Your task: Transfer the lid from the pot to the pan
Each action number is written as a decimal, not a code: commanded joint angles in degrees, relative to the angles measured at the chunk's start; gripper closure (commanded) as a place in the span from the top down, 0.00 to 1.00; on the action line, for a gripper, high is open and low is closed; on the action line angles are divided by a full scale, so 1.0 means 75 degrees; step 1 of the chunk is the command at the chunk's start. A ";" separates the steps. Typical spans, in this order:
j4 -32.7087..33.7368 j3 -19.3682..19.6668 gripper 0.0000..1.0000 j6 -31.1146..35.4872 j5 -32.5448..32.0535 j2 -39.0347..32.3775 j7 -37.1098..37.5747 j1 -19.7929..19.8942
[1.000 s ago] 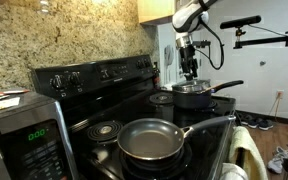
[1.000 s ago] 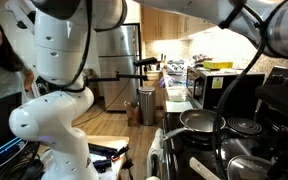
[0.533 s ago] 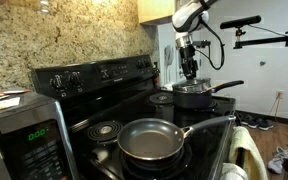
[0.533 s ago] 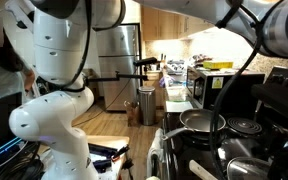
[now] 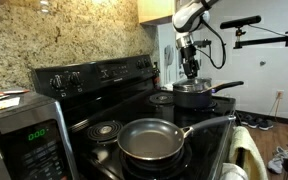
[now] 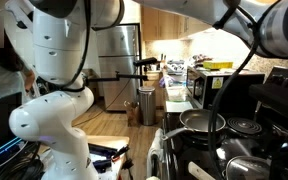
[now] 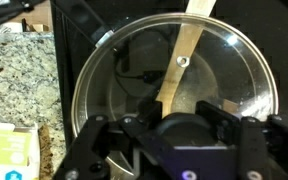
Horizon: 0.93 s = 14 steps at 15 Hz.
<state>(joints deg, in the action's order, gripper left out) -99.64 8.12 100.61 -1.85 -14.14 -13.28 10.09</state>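
Here, round glass lid (image 7: pixel 180 78), shiny steel rim, on dark pot (image 5: pixel 192 96), end effector (image 5: pixel 190 73) grip unclear.

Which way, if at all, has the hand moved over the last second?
No. In an exterior view the hand hangs at the same spot and height over the pot on the stove as before.

Arm (image 5: pixel 188 14) reaching down, gripper (image 5: pixel 191 75) vertical, jaws partly closed.
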 commanded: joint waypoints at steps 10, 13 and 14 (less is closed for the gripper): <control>-0.0595 -0.0085 0.16 0.0021 -0.0703 0.1594 -0.0110 -0.0199; -0.0654 -0.0211 0.16 0.0074 -0.0729 0.1899 -0.0221 -0.0381; -0.0681 -0.0290 0.16 0.0098 -0.0730 0.1997 -0.0286 -0.0480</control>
<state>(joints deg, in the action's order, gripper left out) -102.89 7.28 100.59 -5.52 -2.97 -13.46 7.91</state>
